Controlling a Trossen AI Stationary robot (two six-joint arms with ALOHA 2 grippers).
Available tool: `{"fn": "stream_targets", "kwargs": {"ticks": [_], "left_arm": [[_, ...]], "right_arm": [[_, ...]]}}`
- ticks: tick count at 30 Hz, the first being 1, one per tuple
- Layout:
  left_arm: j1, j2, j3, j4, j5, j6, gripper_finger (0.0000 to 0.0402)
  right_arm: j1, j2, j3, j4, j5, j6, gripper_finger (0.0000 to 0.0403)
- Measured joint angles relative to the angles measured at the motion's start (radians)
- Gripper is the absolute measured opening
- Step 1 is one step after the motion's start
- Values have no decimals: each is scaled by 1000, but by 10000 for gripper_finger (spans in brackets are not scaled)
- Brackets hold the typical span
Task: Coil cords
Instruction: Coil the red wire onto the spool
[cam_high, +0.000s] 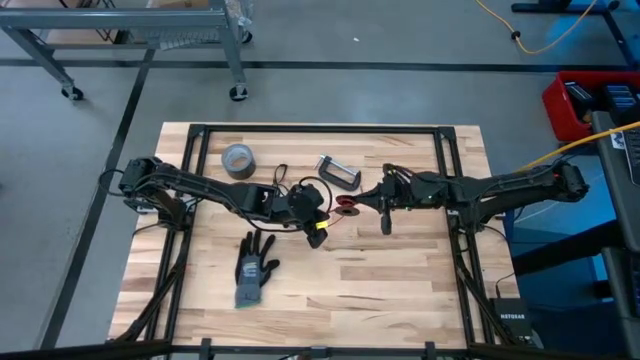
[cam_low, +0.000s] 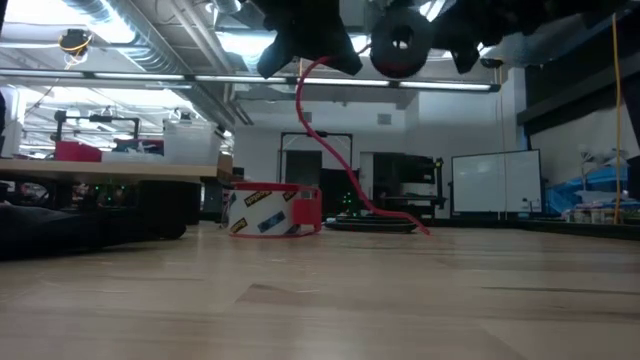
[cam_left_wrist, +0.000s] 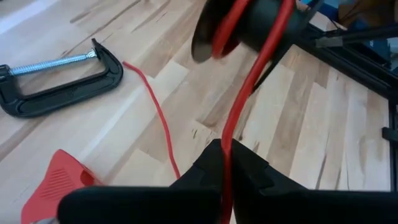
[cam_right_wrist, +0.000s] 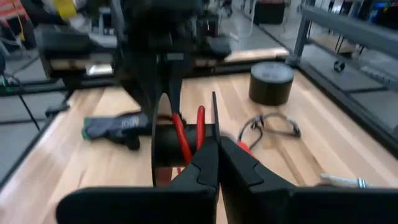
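Item: red cord (cam_left_wrist: 163, 130), being wound onto a black spool (cam_right_wrist: 163, 144).

Left end effector (cam_left_wrist: 225, 163): hovering mid-surface, fingers closed on the red cord. The cord is running up from this pinch to the spool and, in the low view, hanging in a curve down to the surface (cam_high: 400, 280), its loose tail trailing toward the clamp (cam_left_wrist: 56, 93). Judged purpose: the left arm is feeding and tensioning the cord so the turns lie snug.

Right end effector (cam_right_wrist: 217, 163): reaching in from the right, fingers closed against a spool flange, holding the spool aloft close by the left end effector. Judged purpose: keeping the reel off the surface for wrapping.

Spool contents: a few red turns showing between the flanges.

Black cord (cam_right_wrist: 270, 127): lying looped on the surface near the grey tape roll (cam_high: 237, 158), not yet handled.

Also present: glove (cam_high: 255, 272), red-edged tape ring (cam_low: 273, 210).
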Motion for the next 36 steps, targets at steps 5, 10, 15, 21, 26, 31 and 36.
{"fn": "stream_targets", "kwargs": {"ticks": [5,10,15,21,26,31,36], "left_arm": [[0,0,0,0,0,6,10],[-7,0,0,-2,0,58,11],[-19,0,0,-3,52,103,11],[-35,0,0,-45,65,103,12],[-38,2,0,-146,60,22,12],[-38,1,0,-204,-13,-5,12],[-38,-17,0,-209,-69,36,12]], "right_arm": [[-1,0,0,62,0,-6,5],[-1,1,0,84,1,-6,5],[0,1,0,87,-1,-6,5],[0,-7,0,97,-1,-9,5],[0,-38,0,94,0,-13,5],[-1,-75,0,66,3,-35,5],[-1,-113,0,1,58,-34,5]]}}
